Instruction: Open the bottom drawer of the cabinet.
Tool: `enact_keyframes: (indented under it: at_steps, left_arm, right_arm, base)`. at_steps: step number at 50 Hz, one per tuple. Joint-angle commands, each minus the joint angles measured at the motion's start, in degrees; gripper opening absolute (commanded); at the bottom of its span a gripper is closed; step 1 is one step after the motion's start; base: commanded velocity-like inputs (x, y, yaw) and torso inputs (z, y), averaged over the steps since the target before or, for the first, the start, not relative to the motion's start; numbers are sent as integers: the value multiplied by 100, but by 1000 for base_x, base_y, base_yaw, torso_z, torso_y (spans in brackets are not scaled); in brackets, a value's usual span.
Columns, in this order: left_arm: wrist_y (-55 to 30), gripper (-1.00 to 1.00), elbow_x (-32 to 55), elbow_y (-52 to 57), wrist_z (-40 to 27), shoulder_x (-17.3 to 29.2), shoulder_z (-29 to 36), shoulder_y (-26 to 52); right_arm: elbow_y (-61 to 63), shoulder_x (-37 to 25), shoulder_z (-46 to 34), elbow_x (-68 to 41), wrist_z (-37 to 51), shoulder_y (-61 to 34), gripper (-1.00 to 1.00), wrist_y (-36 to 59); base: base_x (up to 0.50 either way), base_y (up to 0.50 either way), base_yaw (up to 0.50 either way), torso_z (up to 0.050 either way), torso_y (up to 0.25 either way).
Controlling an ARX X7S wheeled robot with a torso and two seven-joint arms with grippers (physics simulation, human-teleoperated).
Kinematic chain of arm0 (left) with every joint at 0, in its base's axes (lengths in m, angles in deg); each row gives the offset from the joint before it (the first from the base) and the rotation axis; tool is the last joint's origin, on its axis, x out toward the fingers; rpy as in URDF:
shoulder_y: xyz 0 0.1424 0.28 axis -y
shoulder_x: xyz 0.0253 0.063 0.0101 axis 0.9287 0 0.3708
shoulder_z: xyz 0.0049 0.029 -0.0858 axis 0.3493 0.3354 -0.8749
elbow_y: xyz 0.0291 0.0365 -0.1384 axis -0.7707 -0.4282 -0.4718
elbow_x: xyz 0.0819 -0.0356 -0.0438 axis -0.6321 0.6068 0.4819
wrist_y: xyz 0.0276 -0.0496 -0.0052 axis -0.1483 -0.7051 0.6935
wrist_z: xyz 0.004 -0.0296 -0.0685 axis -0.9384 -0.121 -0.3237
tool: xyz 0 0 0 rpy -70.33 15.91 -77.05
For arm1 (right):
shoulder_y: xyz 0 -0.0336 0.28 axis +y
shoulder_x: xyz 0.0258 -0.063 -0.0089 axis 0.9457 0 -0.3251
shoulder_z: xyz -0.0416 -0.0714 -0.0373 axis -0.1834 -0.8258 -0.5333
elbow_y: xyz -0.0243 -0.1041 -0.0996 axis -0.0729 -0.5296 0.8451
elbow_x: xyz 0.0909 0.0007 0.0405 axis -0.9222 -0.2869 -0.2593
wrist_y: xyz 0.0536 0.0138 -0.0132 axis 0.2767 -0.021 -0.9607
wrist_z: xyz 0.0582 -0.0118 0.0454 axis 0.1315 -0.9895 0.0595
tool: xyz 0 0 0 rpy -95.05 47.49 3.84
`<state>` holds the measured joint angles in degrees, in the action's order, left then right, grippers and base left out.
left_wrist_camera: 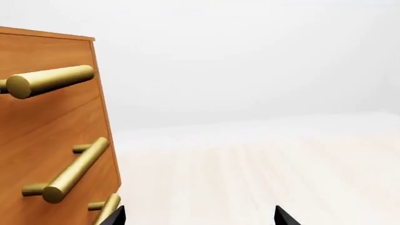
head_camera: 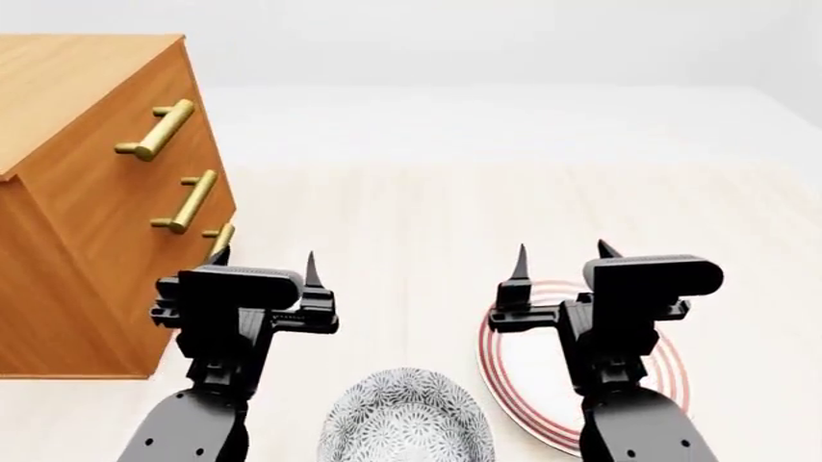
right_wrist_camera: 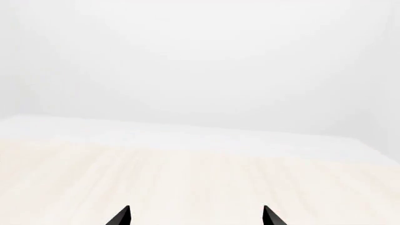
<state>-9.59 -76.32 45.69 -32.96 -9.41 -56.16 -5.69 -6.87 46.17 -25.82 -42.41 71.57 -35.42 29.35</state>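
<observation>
Here we see the cabinet standing on the pale counter, its three drawers all flush. The bottom drawer is the lowest one, and its brass handle lies just beyond the left gripper, by that gripper's outer fingertip; we cannot tell whether they touch. The left gripper is released, holding nothing. The right gripper, well apart from the cabinet, is also spread and empty, above a red-ringed plate. A patterned bowl sits beside the plate, nearer the cabinet.
</observation>
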Motion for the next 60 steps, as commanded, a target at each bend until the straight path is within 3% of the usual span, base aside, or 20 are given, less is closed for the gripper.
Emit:
enact_keyframes:
  at_steps: [1,2,7,9,10,11,23,27,34,60]
  left_arm:
    - [-874,100,-420,-4,-4,283,620,842]
    - [-845,100,-689,-230,109,466,982,1160]
    - [-1349,100,-1076,-866,251,597,1494,2031]
    - [-1569,100,-1254,-1635,447,569,1912,2587]
    - [-983,100,-1662,-2495,316,506,2483,2970]
    - [-916,100,-1663,-3129,305,491,2494,3001]
    - [-703,100,-2062,-3755,43,472,2896,3204]
    - [-435,100,-2580,-4689,-248,395,3468,3448]
    - [8,100,-2730,-6156,-497,101,3760,3795]
    - [277,100,-2658,-7269,-309,-107,4002,3852]
  right_arm:
    - [71,-46,17,-47,61,-65,100,88]
    - [59,-44,7,-38,75,-59,100,79]
    - [73,-57,-1,-56,94,-27,100,68]
    - [133,-64,4,-76,100,-52,100,115]
    - [-97,-43,-37,-38,101,-52,100,-53]
    - [-107,-46,-40,-40,103,-57,100,-59]
    - [-85,-69,-82,-96,127,-118,100,-13]
    - [-106,-72,-82,-121,134,-134,100,-17]
    - [-140,-82,-84,-164,146,-145,100,-15]
    - [-201,-120,-85,-301,199,-161,100,-83]
  base:
    - [0,0,0,0,0]
    - [0,0,0,0,0]
    - [0,0,0,0,0]
    - [0,0,0,0,0]
    - [0,0,0,0,0]
    - [0,0,0,0,0]
    - [0,0,0,0,0]
    - [0,0,0,0,0]
    - [0,0,0,0,0]
    - [0,0,0,0,0]
